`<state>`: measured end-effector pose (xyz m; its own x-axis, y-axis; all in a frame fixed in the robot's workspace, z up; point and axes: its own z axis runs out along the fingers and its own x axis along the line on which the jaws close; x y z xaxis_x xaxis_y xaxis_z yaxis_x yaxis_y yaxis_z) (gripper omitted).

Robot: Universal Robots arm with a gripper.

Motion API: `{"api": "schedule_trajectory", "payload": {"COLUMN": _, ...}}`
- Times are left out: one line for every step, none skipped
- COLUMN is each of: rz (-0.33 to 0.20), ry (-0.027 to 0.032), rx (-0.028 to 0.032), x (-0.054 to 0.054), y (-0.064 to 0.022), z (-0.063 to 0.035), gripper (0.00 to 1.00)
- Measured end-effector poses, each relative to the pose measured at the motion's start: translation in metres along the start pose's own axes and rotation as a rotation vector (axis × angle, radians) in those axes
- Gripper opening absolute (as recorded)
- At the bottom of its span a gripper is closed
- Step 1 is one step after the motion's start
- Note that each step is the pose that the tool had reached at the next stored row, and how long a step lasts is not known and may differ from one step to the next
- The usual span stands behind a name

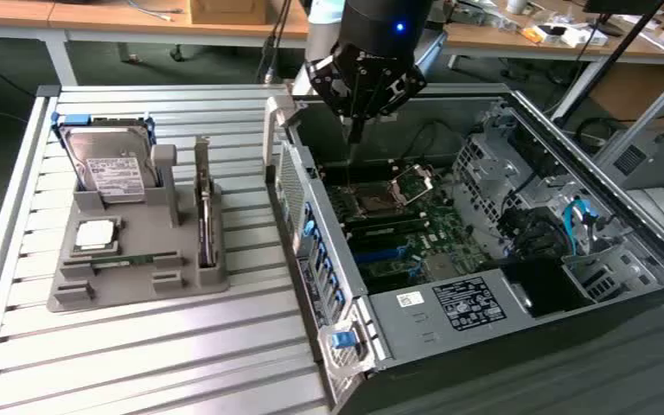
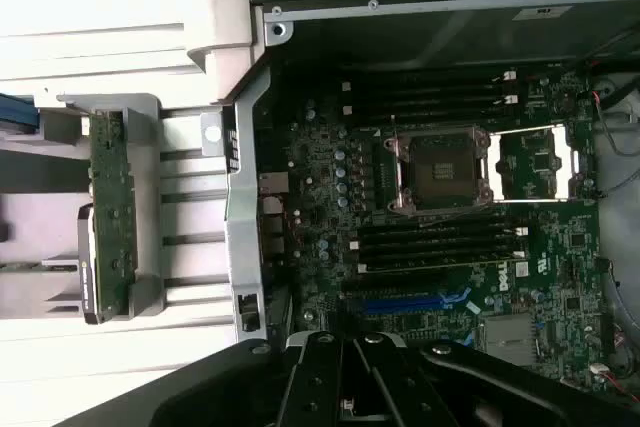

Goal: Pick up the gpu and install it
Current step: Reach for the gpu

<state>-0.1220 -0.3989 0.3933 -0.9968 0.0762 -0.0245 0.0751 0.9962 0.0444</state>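
Observation:
The gpu (image 1: 203, 212) stands on its edge in a slot of the grey holder (image 1: 136, 290), on the slatted table at the exterior view's left. In the wrist view the gpu (image 2: 110, 212) shows edge-on as a narrow green board. My gripper (image 1: 353, 134) hangs over the far end of the open computer case (image 1: 309, 216), above the motherboard (image 1: 407, 229) and well apart from the gpu. Its fingers are shut together with nothing between them. The gripper (image 2: 345, 382) points down toward the board near a blue expansion slot (image 2: 415, 302).
The holder also carries a silver hard drive (image 1: 113, 169), a processor chip (image 1: 96, 233) and a memory stick (image 1: 124, 259). The case holds an open processor socket (image 2: 440, 169), a drive cage and cables (image 1: 574, 220). Desks stand behind the table.

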Motion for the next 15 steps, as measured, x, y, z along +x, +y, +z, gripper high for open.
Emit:
{"api": "schedule_trajectory", "payload": {"rz": 0.0, "ry": 0.0, "rx": 0.0001, "x": 0.0, "y": 0.0, "z": 0.0, "gripper": 0.11}}
{"api": "schedule_trajectory", "payload": {"rz": 0.0, "ry": 0.0, "rx": 0.0, "x": 0.002, "y": -0.0001, "z": -0.0001, "gripper": 0.11}}
{"api": "schedule_trajectory", "payload": {"rz": 0.0, "ry": 0.0, "rx": 0.0, "x": 0.003, "y": -0.0003, "z": -0.0001, "gripper": 0.11}}
{"api": "schedule_trajectory", "payload": {"rz": 0.0, "ry": 0.0, "rx": 0.0, "x": 0.004, "y": -0.0004, "z": -0.0001, "gripper": 0.11}}
{"api": "schedule_trajectory", "payload": {"rz": 0.0, "ry": 0.0, "rx": 0.0001, "x": 0.005, "y": -0.0004, "z": -0.0002, "gripper": 0.11}}
{"api": "schedule_trajectory", "payload": {"rz": 0.0, "ry": 0.0, "rx": 0.0, "x": 0.006, "y": -0.0005, "z": -0.0002, "gripper": 0.11}}
{"api": "schedule_trajectory", "payload": {"rz": 0.0, "ry": 0.0, "rx": 0.0, "x": 0.007, "y": -0.0005, "z": -0.0002, "gripper": 0.11}}
{"api": "schedule_trajectory", "payload": {"rz": 0.0, "ry": 0.0, "rx": 0.0, "x": 0.007, "y": -0.0005, "z": -0.0002, "gripper": 0.11}}
{"api": "schedule_trajectory", "payload": {"rz": 0.0, "ry": 0.0001, "rx": 0.0001, "x": 0.008, "y": -0.0006, "z": -0.0003, "gripper": 0.11}}
{"api": "schedule_trajectory", "payload": {"rz": 0.0, "ry": 0.0, "rx": -0.0001, "x": 0.009, "y": -0.0006, "z": -0.0002, "gripper": 0.11}}
{"api": "schedule_trajectory", "payload": {"rz": 0.0, "ry": 0.0, "rx": 0.0, "x": 0.009, "y": -0.0007, "z": -0.0003, "gripper": 0.11}}
{"api": "schedule_trajectory", "payload": {"rz": 0.0, "ry": 0.0, "rx": 0.0, "x": 0.01, "y": -0.0007, "z": -0.0003, "gripper": 0.11}}
{"api": "schedule_trajectory", "payload": {"rz": 0.0, "ry": 0.0, "rx": 0.0, "x": 0.01, "y": -0.0008, "z": -0.0003, "gripper": 0.11}}
{"api": "schedule_trajectory", "payload": {"rz": 0.0, "ry": 0.0, "rx": 0.0, "x": 0.011, "y": -0.0008, "z": -0.0003, "gripper": 0.11}}
{"api": "schedule_trajectory", "payload": {"rz": 0.0, "ry": 0.0, "rx": 0.0, "x": 0.011, "y": -0.0008, "z": -0.0003, "gripper": 0.11}}
